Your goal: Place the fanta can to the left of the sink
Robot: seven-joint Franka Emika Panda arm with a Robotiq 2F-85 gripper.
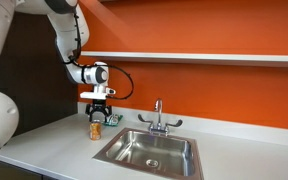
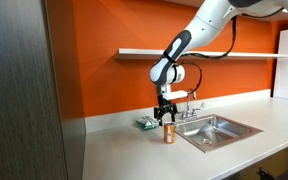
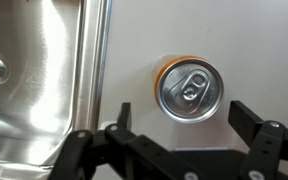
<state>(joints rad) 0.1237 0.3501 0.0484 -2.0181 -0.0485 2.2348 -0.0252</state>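
The fanta can (image 1: 96,130) stands upright on the counter beside the sink's (image 1: 124,158) rim, seen in both exterior views (image 2: 169,134). In the wrist view I look straight down on its silver top (image 3: 190,90), orange showing at the edge. My gripper (image 1: 100,111) hangs just above the can, also seen in an exterior view (image 2: 167,117). Its fingers are spread wide (image 3: 184,118), and the can sits apart from them. The sink basin (image 3: 34,70) fills the left of the wrist view, with its drain at the far left.
A chrome two-handled faucet (image 1: 158,118) stands at the sink's back rim. A flat teal-and-white object (image 2: 144,124) lies on the counter behind the can, near the orange wall. A shelf (image 2: 204,54) runs along the wall above.
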